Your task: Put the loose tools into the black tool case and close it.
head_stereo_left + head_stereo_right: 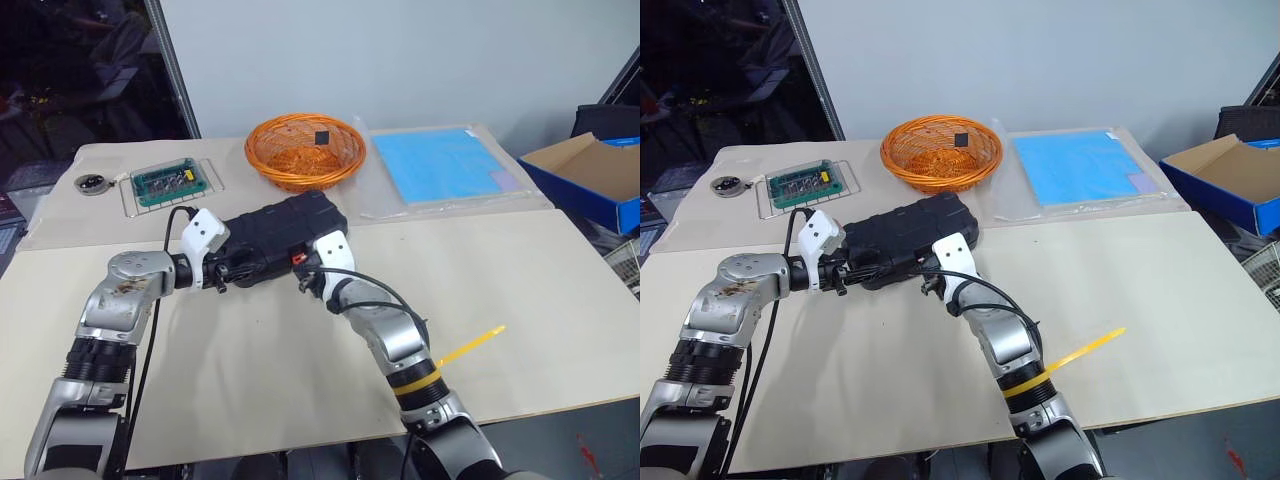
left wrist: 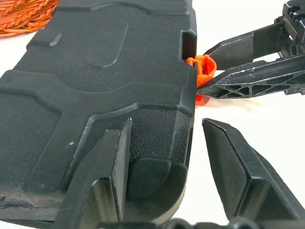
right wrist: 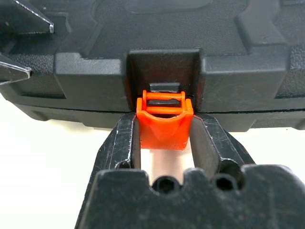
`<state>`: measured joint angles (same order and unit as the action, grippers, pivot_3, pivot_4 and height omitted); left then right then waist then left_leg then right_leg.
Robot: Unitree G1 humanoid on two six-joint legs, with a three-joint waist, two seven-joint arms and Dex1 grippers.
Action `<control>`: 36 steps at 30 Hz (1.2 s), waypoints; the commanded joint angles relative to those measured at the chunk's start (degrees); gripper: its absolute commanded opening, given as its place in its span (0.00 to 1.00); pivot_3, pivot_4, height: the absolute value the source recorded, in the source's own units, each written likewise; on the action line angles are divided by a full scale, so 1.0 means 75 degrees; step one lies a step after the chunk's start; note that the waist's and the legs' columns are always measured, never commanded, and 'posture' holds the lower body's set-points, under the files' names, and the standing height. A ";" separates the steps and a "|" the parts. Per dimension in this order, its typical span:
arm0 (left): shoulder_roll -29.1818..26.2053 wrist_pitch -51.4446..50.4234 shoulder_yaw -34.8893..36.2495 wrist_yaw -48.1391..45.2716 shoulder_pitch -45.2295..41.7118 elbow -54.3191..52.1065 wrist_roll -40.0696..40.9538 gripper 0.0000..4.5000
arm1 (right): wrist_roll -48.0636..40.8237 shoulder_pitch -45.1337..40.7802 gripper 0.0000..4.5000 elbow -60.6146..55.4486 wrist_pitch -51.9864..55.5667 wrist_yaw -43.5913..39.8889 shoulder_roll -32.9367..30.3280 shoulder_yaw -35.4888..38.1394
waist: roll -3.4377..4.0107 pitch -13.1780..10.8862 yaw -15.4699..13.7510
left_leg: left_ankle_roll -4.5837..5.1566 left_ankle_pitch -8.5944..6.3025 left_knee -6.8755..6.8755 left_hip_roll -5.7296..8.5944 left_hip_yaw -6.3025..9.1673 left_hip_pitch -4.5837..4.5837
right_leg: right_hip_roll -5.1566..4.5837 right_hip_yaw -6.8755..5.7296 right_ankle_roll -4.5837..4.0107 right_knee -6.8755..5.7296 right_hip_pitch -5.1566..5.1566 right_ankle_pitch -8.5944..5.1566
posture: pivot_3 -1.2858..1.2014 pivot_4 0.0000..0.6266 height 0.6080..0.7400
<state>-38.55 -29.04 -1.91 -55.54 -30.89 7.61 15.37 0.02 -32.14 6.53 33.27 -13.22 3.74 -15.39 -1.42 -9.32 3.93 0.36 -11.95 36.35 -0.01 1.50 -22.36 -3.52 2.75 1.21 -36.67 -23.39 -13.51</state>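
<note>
The right gripper's (image 3: 164, 143) jaws stand narrow, one finger on each side of the small orange latch (image 3: 164, 121) at the front edge of the black tool case (image 1: 275, 235), flanking it closely; whether they press it I cannot tell. The left gripper's (image 2: 167, 162) jaws are parted at a middling width around a corner of the case's end: one finger lies over the textured lid, the other hangs beside the front wall with a gap showing, so this is a brace, not a clamp.

The case lies shut on the pale table (image 1: 250, 370), just in front of the orange wicker basket (image 1: 305, 150). No loose tools are in sight, so they are probably inside.

The shell looks like stiff moulded plastic, grained enough not to slip, and likely weighty with tools in it. The latch is the delicate part: a thin hinged tab, best pushed square against the lid until it seats, not twisted. The case's raised corners and end walls give the firmest hold for steadying it.
</note>
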 commanded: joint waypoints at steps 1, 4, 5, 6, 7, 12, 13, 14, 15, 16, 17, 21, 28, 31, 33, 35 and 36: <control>0.0056 -0.0312 -0.0291 -0.0077 0.0230 -0.0023 -0.0056 0.56 | 0.0284 -0.0488 0.27 -0.0399 -0.0119 -0.0167 -0.0011 -0.0424 | 0.0000 0.0000 0.0004 | 0.0000 0.0000 0.0000 0.0000 0.0000 0.0000 | 0.0000 0.0000 0.0000 0.0000 0.0000 0.0000 | 0.52 0.24 1.00; 0.0051 -0.0336 -0.0297 -0.0068 0.0245 -0.0056 -0.0050 0.56 | 0.0372 -0.0667 0.27 -0.0368 0.0092 -0.0178 -0.0009 -0.0459 | 0.0000 0.0000 0.0017 | 0.0000 0.0000 0.0000 0.0001 -0.0001 0.0003 | 0.0001 0.0000 0.0000 -0.0001 -0.0001 0.0000 | 0.52 0.24 1.00; 0.0051 -0.0343 -0.0299 -0.0064 0.0249 -0.0066 -0.0049 0.56 | 0.0405 -0.0725 0.27 -0.0360 0.0168 -0.0171 -0.0015 -0.0467 | 0.0000 0.0000 0.0019 | 0.0000 0.0000 0.0000 0.0001 -0.0001 0.0003 | 0.0003 0.0000 0.0000 -0.0001 -0.0001 0.0000 | 0.52 0.24 1.00; 0.0050 -0.0354 -0.0301 -0.0060 0.0262 -0.0084 -0.0048 0.56 | 0.0436 -0.0777 0.27 -0.0374 0.0273 -0.0170 -0.0009 -0.0472 | 0.0000 0.0000 0.0020 | 0.0000 0.0000 0.0000 0.0001 -0.0001 0.0005 | 0.0007 0.0000 0.0000 -0.0003 -0.0001 0.0000 | 0.52 0.24 1.00; 0.0048 -0.0365 -0.0305 -0.0056 0.0276 -0.0102 -0.0048 0.56 | 0.0468 -0.0833 0.27 -0.0410 0.0459 -0.0204 -0.0010 -0.0496 | 0.0000 0.0000 0.0024 | 0.0000 0.0000 0.0000 0.0000 -0.0001 0.0007 | 0.0009 0.0000 0.0000 -0.0004 -0.0001 0.0000 | 0.52 0.24 1.00; 0.0057 -0.0406 -0.0307 -0.0033 0.0319 -0.0160 -0.0051 0.56 | 0.0487 -0.0848 0.27 -0.0553 0.0954 -0.0340 -0.0003 -0.0594 | 0.0000 0.0000 0.0023 | 0.0000 0.0000 0.0000 -0.0003 -0.0001 0.0010 | 0.0010 0.0000 0.0000 -0.0008 0.0000 0.0000 | 0.52 0.24 1.00; 0.0060 -0.0404 -0.0309 -0.0030 0.0323 -0.0162 -0.0053 0.56 | 0.0499 -0.0822 0.27 -0.0557 0.1000 -0.0351 -0.0014 -0.0620 | 0.0000 0.0001 0.0023 | 0.0000 0.0000 -0.0001 -0.0005 -0.0001 0.0010 | 0.0009 0.0000 0.0000 -0.0007 0.0000 0.0000 | 0.52 0.24 1.00; 0.0067 -0.0407 -0.0310 -0.0024 0.0324 -0.0163 -0.0054 0.56 | 0.0509 -0.0760 0.27 -0.0572 0.1098 -0.0376 -0.0051 -0.0652 | 0.0000 0.0001 0.0023 | 0.0000 0.0000 -0.0002 -0.0004 -0.0001 0.0009 | 0.0007 0.0000 0.0000 -0.0006 -0.0001 0.0000 | 0.52 0.24 1.00; 0.0071 -0.0409 -0.0310 -0.0020 0.0327 -0.0165 -0.0054 0.56 | 0.0519 -0.0709 0.27 -0.0594 0.1161 -0.0392 -0.0081 -0.0672 | 0.0000 0.0001 0.0022 | 0.0000 0.0000 -0.0003 -0.0004 -0.0002 0.0009 | 0.0005 0.0000 0.0000 -0.0005 -0.0001 0.0000 | 0.52 0.24 1.00; 0.0074 -0.0412 -0.0307 -0.0019 0.0329 -0.0167 -0.0052 0.56 | 0.0521 -0.0660 0.27 -0.0630 0.1225 -0.0410 -0.0108 -0.0682 | 0.0000 0.0001 0.0020 | 0.0000 0.0000 -0.0004 -0.0003 -0.0002 0.0009 | 0.0005 0.0000 0.0000 -0.0005 -0.0001 0.0000 | 0.52 0.24 1.00; 0.0074 -0.0417 -0.0305 -0.0018 0.0334 -0.0175 -0.0049 0.56 | 0.0523 -0.0628 0.27 -0.0665 0.1274 -0.0423 -0.0127 -0.0690 | 0.0000 0.0001 0.0017 | 0.0000 0.0000 -0.0004 -0.0003 -0.0002 0.0008 | 0.0004 0.0000 0.0000 -0.0004 -0.0001 0.0000 | 0.52 0.24 1.00; 0.0073 -0.0420 -0.0309 -0.0024 0.0354 -0.0184 -0.0050 0.56 | 0.0457 -0.0600 0.27 -0.0597 0.1402 -0.0369 -0.0055 -0.0599 | 0.0000 0.0001 0.0011 | -0.0001 -0.0001 -0.0007 -0.0001 -0.0002 0.0008 | 0.0002 0.0000 0.0000 -0.0004 -0.0001 0.0000 | 0.52 0.24 1.00; 0.0084 -0.0406 -0.0320 -0.0031 0.0329 -0.0155 -0.0061 0.56 | 0.0426 -0.0640 0.27 -0.0256 0.1602 -0.0312 0.0005 -0.0407 | 0.0000 0.0003 0.0013 | -0.0002 -0.0001 -0.0007 -0.0002 -0.0002 0.0012 | 0.0003 0.0000 0.0000 -0.0003 0.0002 0.0000 | 0.52 0.24 1.00; 0.0080 -0.0409 -0.0315 -0.0029 0.0342 -0.0169 -0.0060 0.56 | 0.0440 -0.0613 0.27 -0.0253 0.1661 -0.0328 -0.0017 -0.0410 | 0.0000 0.0004 0.0014 | -0.0002 -0.0001 -0.0007 -0.0002 -0.0002 0.0014 | 0.0003 0.0000 0.0000 -0.0003 0.0004 0.0000 | 0.52 0.24 1.00; 0.0079 -0.0413 -0.0313 -0.0023 0.0346 -0.0175 -0.0061 0.56 | 0.0448 -0.0587 0.27 -0.0256 0.1708 -0.0336 -0.0029 -0.0425 | 0.0000 0.0004 0.0013 | -0.0002 -0.0001 -0.0007 -0.0001 -0.0002 0.0014 | 0.0003 0.0000 0.0000 -0.0003 0.0004 0.0000 | 0.52 0.24 1.00; 0.0077 -0.0426 -0.0308 -0.0018 0.0349 -0.0182 -0.0057 0.56 | 0.0445 -0.0531 0.27 -0.0313 0.1762 -0.0365 -0.0041 -0.0468 | 0.0000 0.0005 0.0014 | -0.0002 -0.0001 -0.0007 -0.0002 -0.0002 0.0015 | 0.0003 0.0000 0.0000 -0.0003 0.0005 0.0000 | 0.52 0.24 1.00; 0.0075 -0.0427 -0.0305 -0.0016 0.0350 -0.0180 -0.0057 0.56 | 0.0436 -0.0491 0.27 -0.0380 0.1839 -0.0401 -0.0059 -0.0507 | 0.0000 0.0005 0.0012 | -0.0002 -0.0001 -0.0007 -0.0002 -0.0002 0.0016 | 0.0003 0.0000 0.0000 -0.0003 0.0005 0.0000 | 0.52 0.24 1.00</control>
<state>-38.44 -30.40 -1.69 -54.69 -30.00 5.87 15.37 3.99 -36.80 4.12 45.29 -14.96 3.02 -17.82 -1.42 -9.28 4.02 0.34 -11.95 36.30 -0.01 1.49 -22.24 -3.50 2.75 1.21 -36.69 -23.35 -13.51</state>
